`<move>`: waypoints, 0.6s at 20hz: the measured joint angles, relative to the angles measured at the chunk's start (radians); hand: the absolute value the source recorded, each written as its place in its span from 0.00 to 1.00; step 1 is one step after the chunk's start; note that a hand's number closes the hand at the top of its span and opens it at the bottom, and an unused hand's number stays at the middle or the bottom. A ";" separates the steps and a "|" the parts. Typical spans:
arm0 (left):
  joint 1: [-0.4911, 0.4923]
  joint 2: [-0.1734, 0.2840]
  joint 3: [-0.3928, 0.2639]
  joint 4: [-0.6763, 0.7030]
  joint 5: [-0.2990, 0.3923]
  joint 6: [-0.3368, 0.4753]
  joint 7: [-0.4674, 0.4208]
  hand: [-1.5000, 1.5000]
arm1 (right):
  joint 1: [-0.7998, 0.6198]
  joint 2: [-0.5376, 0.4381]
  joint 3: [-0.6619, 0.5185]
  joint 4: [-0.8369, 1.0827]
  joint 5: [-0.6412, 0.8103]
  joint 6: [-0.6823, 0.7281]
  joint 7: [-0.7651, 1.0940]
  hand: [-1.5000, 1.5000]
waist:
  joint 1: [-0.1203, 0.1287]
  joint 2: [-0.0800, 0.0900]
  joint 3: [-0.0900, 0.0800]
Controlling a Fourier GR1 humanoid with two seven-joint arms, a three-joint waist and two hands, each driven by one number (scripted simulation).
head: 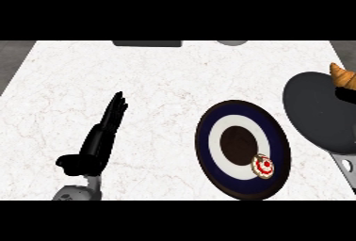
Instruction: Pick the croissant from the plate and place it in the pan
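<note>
The golden-brown croissant (342, 76) shows at the right edge, tip up, over the far side of the dark grey pan (316, 113). Only a small black part of my right hand (345, 94) shows there. It covers the croissant's lower end and curls round it; the rest is cut off by the view. The plate (208, 141), with a navy rim, a white ring and a dark centre, lies left of the pan and holds only a small red-and-white pastry (262, 166). My left hand (97, 141) rests open on the counter at the left, fingers straight and pointing away.
The pan's handle (348, 172) runs toward the lower right corner. At the counter's far edge sit a dark flat object (147, 43) and a grey round thing (231, 43). White marble counter (167, 84) lies between my left hand and the plate.
</note>
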 measured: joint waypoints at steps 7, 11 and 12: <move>-0.005 -0.003 -0.012 -0.009 -0.004 -0.009 0.005 0.50 | -0.067 -0.041 -0.019 0.219 -0.084 0.319 -0.027 0.00 | 0.022 0.007 0.002; 0.010 -0.006 -0.014 -0.009 -0.004 -0.014 -0.015 0.50 | -0.109 -0.056 -0.070 0.318 -0.149 0.387 -0.145 0.00 | 0.027 0.010 0.003; 0.007 -0.012 -0.019 -0.007 -0.010 -0.008 -0.013 0.50 | -0.119 -0.059 -0.084 0.336 -0.162 0.385 -0.175 0.00 | 0.027 0.010 0.003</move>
